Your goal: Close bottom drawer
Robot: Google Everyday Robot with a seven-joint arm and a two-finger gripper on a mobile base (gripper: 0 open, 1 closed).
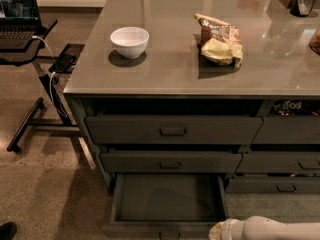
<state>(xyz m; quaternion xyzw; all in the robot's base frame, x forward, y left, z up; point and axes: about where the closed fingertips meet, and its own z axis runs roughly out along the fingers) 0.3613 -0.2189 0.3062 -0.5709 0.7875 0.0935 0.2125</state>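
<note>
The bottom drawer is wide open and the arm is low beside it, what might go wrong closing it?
The gripper sits by the right front corner of the bottom drawer, off centre; a push there might skew the drawer and jam it. It might also slide off the corner and bump the neighbouring lowest drawer.

drawer: wide dark-grey bottom drawer pulled out, flat grey inside showing | gripper: low, at its front right corner | glossy grey countertop: white round bowl, crumpled snack bag
</note>
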